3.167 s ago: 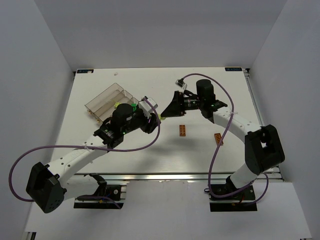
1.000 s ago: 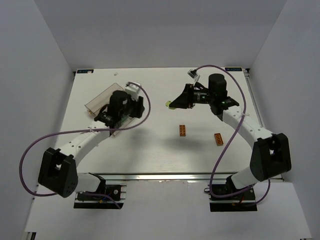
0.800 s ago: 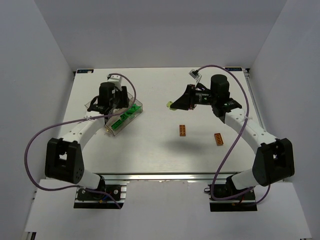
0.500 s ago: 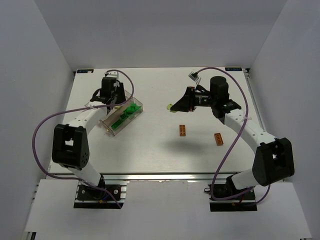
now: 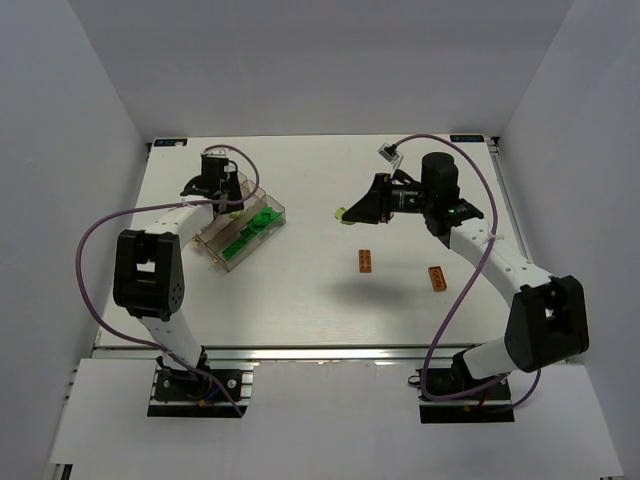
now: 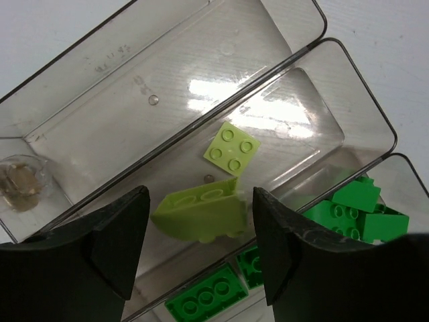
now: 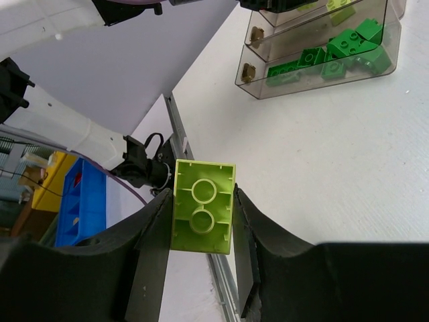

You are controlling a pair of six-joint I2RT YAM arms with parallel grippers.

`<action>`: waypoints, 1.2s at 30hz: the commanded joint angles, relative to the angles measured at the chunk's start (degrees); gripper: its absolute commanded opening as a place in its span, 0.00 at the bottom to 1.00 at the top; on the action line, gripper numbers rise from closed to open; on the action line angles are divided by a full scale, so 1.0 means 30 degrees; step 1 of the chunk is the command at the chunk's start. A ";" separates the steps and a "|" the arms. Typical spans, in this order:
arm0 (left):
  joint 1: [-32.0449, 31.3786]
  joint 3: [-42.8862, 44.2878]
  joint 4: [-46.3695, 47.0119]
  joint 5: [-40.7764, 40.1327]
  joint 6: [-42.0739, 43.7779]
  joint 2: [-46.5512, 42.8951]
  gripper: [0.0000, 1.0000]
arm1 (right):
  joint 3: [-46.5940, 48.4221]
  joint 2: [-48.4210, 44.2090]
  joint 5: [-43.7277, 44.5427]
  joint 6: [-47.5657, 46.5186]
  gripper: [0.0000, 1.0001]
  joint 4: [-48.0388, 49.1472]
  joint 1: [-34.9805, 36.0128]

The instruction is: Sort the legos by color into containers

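The clear tray (image 5: 236,228) lies at the table's left. My left gripper (image 5: 223,196) hangs over its far end, jaws open (image 6: 200,201). A lime brick (image 6: 201,215) tilts loose between them, a gap showing on its left, over the middle compartment, where a flat lime piece (image 6: 231,149) lies. Green bricks (image 6: 355,208) fill the neighbouring compartment; the third holds no bricks. My right gripper (image 5: 346,212) is raised over the table's middle, shut on a second lime brick (image 7: 203,215). Two orange bricks (image 5: 367,261) (image 5: 437,279) lie on the table to the right.
The right wrist view shows the tray (image 7: 322,47) from its end, the table's front rail (image 7: 194,161), and a blue bin (image 7: 80,201) beyond the table. White walls close the table in at the back and both sides.
My left arm swung from the table's middle to the tray's far end, and its jaws widened off the lime brick. The right gripper rose slightly with its brick, then held still.
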 commanded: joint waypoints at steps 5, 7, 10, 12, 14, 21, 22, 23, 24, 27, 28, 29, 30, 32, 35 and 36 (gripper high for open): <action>0.0283 0.0215 0.0100 -0.0411 -0.0224 -0.0740 0.88 | -0.0014 -0.0094 -0.0266 -0.0776 0.00 0.0457 -0.0178; 0.0254 0.0215 0.0071 -0.0264 -0.0312 -0.0827 0.98 | 0.0074 0.0081 -0.0266 -0.0865 0.00 0.0369 -0.0178; 0.0254 0.0244 0.0012 -0.0088 -0.0371 -0.1149 0.98 | 0.0191 0.0258 -0.0208 -0.1070 0.00 0.0164 -0.0178; 0.0283 0.0157 0.0099 0.0058 -0.0400 -0.1587 0.98 | 0.0250 0.0316 -0.0178 -0.1245 0.00 0.0018 -0.0178; 0.0254 -0.0048 0.0274 0.0379 -0.0546 -0.2552 0.98 | 0.0425 0.0433 -0.0207 -0.1363 0.00 -0.0041 -0.0149; 0.0254 -0.2068 0.1856 0.2487 -0.1276 -0.7970 0.98 | 0.2590 0.1837 0.0844 -0.3790 0.00 -0.2353 0.0902; 0.0254 -0.2621 0.2032 0.3274 -0.1482 -0.8556 0.98 | 0.3000 0.2014 0.1166 -0.4752 0.00 -0.3255 0.1167; 0.0254 -0.2888 0.2382 0.3572 -0.1745 -0.9664 0.98 | 0.3990 0.2248 0.2068 -0.5313 0.00 -0.3757 0.1866; 0.0254 -0.3181 0.2559 0.3894 -0.2154 -1.0226 0.98 | 0.4580 0.2801 0.2570 -0.5869 0.00 -0.4226 0.2279; 0.0254 -0.4470 0.3379 0.4687 -0.2625 -1.2278 0.98 | 0.7064 0.4177 0.4242 -0.7834 0.00 -0.5898 0.4065; 0.0254 -0.4734 0.3497 0.4746 -0.2714 -1.2718 0.98 | 0.7657 0.4590 0.4477 -0.8331 0.00 -0.6336 0.4476; 0.0225 -0.5084 0.3759 0.4746 -0.2743 -1.3215 0.98 | 0.8243 0.5000 0.4567 -0.8394 0.00 -0.6514 0.5176; 0.0224 -0.5262 0.3965 0.4746 -0.2860 -1.4119 0.98 | 0.9612 0.5990 0.4684 -0.8423 0.00 -0.6719 0.5473; 0.0224 -0.5526 0.4345 0.4717 -0.2949 -1.4945 0.98 | 1.1286 0.7108 0.4859 -0.8656 0.00 -0.7478 0.6320; 0.0195 -0.5673 0.4406 0.4134 -0.2949 -1.6322 0.98 | 1.5327 0.9714 0.5533 -0.9153 0.00 -0.8824 0.7113; 0.0224 -0.5790 0.4494 0.3986 -0.2891 -1.6964 0.98 | 1.7658 1.1200 0.5999 -0.9388 0.00 -0.9179 0.7320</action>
